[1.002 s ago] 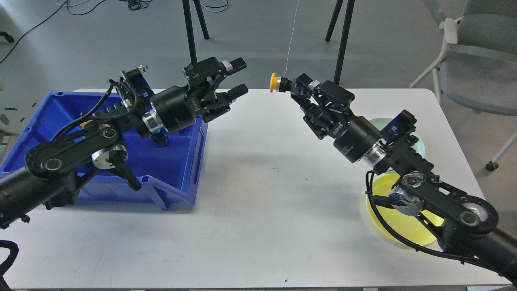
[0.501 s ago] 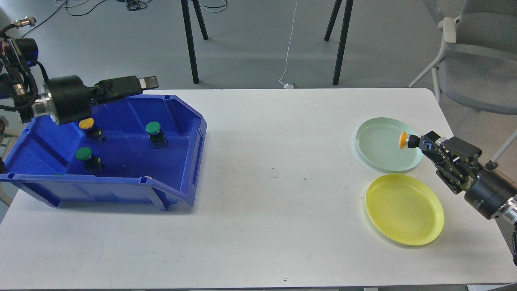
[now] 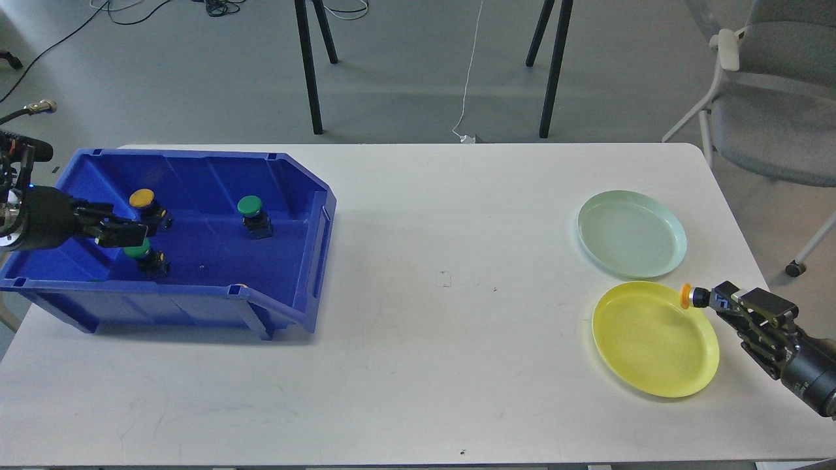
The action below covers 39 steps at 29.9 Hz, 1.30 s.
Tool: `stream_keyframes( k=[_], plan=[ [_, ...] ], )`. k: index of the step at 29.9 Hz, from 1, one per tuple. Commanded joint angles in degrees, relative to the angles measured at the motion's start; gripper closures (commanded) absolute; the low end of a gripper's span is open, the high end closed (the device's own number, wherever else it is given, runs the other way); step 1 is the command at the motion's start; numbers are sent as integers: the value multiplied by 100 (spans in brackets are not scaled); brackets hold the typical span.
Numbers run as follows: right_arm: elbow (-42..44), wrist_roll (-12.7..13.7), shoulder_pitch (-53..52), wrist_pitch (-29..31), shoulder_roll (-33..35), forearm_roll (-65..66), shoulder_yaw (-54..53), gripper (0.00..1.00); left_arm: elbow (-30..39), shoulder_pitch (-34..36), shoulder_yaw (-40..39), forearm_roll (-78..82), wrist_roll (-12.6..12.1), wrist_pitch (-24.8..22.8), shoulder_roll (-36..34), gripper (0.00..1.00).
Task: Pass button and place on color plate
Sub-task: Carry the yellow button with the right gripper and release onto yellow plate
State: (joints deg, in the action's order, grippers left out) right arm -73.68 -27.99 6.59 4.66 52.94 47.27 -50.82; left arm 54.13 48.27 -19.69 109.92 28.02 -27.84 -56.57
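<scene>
The right tool (image 3: 708, 299) grips the orange button (image 3: 686, 296) over the yellow plate's (image 3: 653, 339) rim; the left tool's opening cannot be told.

My right gripper (image 3: 708, 299) carried the yellow button (image 3: 686, 296) nearer, from the green plate (image 3: 631, 233) to the yellow plate's (image 3: 653, 339) far rim; my left gripper (image 3: 124, 232) dropped into the blue bin (image 3: 196, 261).

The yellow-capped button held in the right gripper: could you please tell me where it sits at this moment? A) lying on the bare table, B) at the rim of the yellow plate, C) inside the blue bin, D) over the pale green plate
B: the right gripper holds the yellow-capped button at the upper right rim of the yellow plate, clear of the pale green plate.
</scene>
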Motion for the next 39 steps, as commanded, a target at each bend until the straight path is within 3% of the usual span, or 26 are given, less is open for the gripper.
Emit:
stream_keyframes(
  k=[1,11,14,17,21,25,30,34,39],
  plan=[
    [126,-1,-9,0,-20,2,90,95,-262,-1,123,-32,-2,51,128,13],
    [144,-1,-9,0,-29,-7,99,94,-438,-10,115,-120,-2,51,357,13],
    [144,-1,-9,0,-29,-7,99,88,-579,-19,123,-111,-2,51,419,13],
    [144,-1,-9,-9,-55,-16,108,70,-632,-54,141,-111,-2,51,463,13],
    [144,-1,-35,-26,-196,-25,116,33,-641,-133,150,-111,-2,59,480,13],
    [135,-1,-61,0,-240,-34,90,3,-641,-168,150,-120,-2,59,480,13],
    [47,-1,-79,35,-231,-121,-6,1,-658,-195,150,-120,-2,59,480,13],
    [-242,-1,-79,149,-179,-1007,-340,1,-825,-239,141,-138,-2,68,603,14],
    [-401,-1,-96,965,-135,-1808,-1007,1,-1019,-256,150,-296,-2,139,779,17]
  ],
)
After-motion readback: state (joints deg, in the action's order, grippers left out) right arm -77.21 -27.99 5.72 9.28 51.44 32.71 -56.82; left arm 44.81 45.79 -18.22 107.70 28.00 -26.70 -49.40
